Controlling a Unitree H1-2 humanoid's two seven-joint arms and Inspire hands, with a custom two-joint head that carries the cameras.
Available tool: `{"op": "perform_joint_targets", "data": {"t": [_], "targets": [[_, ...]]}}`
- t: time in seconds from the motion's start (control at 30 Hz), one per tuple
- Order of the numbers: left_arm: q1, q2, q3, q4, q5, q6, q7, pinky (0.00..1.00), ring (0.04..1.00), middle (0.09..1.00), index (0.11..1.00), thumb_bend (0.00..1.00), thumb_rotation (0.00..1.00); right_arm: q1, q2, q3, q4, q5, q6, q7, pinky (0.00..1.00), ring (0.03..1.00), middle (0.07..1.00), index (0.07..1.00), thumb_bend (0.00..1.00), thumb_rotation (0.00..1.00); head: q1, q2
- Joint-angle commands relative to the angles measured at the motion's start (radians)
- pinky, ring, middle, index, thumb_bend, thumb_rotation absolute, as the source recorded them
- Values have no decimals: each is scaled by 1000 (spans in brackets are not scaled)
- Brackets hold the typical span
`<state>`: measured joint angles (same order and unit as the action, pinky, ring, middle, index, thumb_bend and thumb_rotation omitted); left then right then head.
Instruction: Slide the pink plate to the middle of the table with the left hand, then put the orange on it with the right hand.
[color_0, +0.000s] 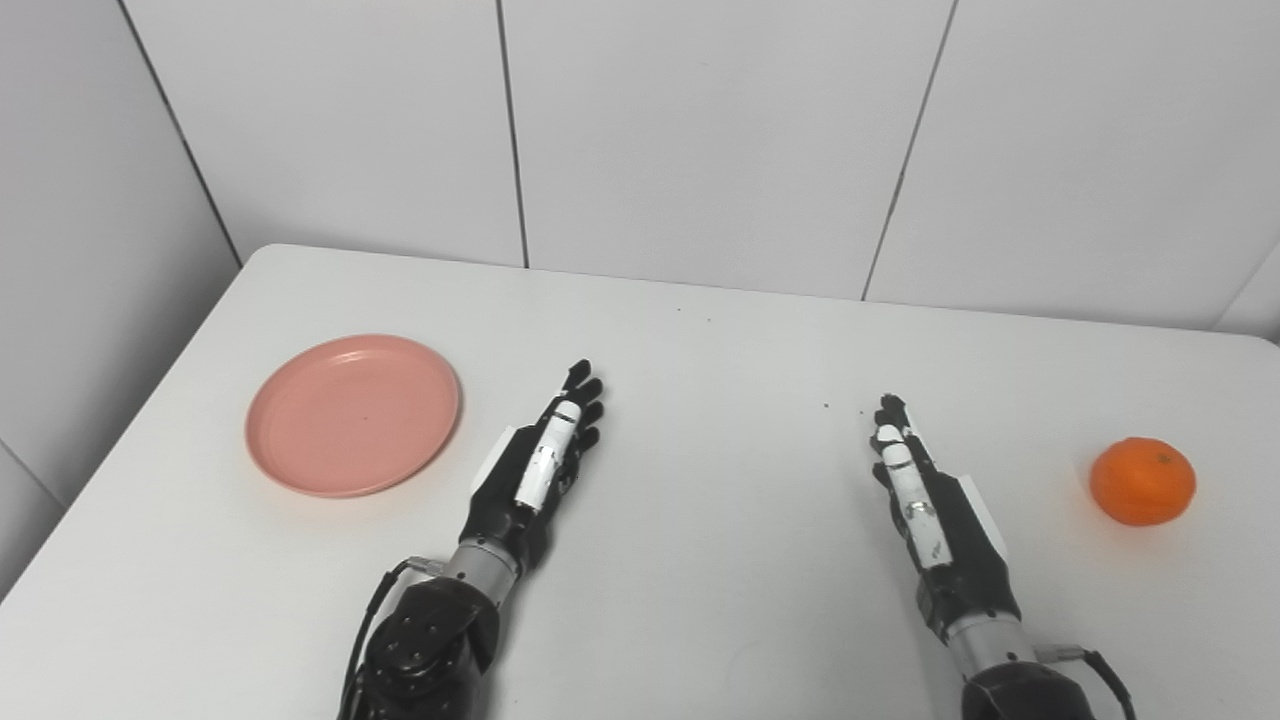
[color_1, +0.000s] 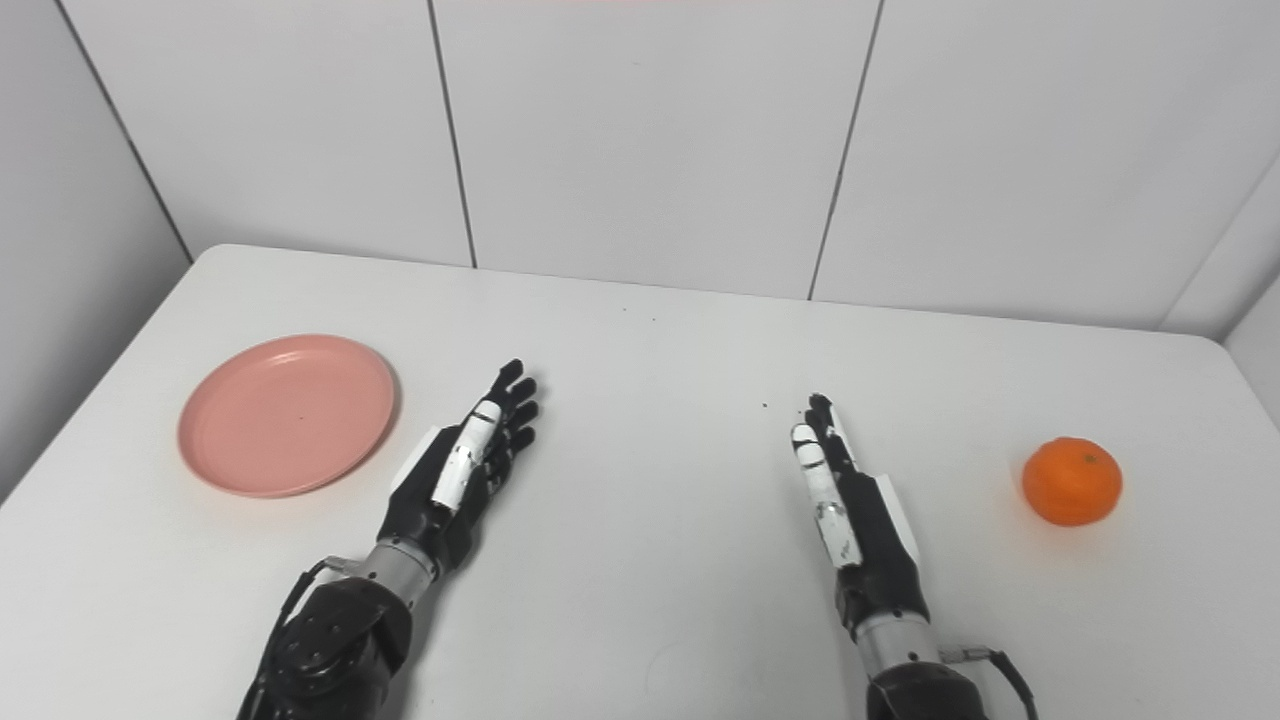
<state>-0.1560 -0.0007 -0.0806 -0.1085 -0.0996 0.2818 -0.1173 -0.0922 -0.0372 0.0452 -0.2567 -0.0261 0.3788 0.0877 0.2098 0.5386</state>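
A round pink plate (color_0: 353, 414) lies flat on the left part of the white table (color_0: 700, 340), with nothing on it. An orange (color_0: 1142, 481) sits near the table's right side. My left hand (color_0: 545, 455) rests just right of the plate, a small gap between them, fingers stretched out and holding nothing. My right hand (color_0: 920, 490) lies right of the table's middle, also open, its fingers straight and pointing away from me. The orange is well to the right of that hand, untouched.
Grey wall panels (color_0: 700, 140) rise close behind the table's far edge, and another wall stands along the left. The table's rounded far corners show at the left and right.
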Motion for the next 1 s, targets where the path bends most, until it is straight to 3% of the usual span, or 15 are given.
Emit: {"op": "perform_joint_targets", "data": {"t": [0.0,0.13,0.3,0.97], "targets": [[-26,-19,-16,14,10,-56,-3,1000,1000,1000,1000,395,1000,-6,-18,-18,-16,31,-64,15,1000,1000,1000,1000,155,1000,5,-1],[-29,-43,-25,56,18,-99,3,1000,1000,1000,1000,383,1000,-9,-34,-41,21,91,-106,44,1000,1000,1000,1000,130,1000,53,-33],[-30,-59,-30,82,30,-114,14,1000,1000,1000,1000,379,1000,0,-51,-39,33,90,-139,46,1000,1000,1000,1000,130,1000,87,-56],[-31,-63,-29,88,37,-120,23,1000,1000,1000,1000,362,1000,7,-44,-30,-2,75,-102,40,1000,1000,1000,1000,74,1000,109,-75]]}}
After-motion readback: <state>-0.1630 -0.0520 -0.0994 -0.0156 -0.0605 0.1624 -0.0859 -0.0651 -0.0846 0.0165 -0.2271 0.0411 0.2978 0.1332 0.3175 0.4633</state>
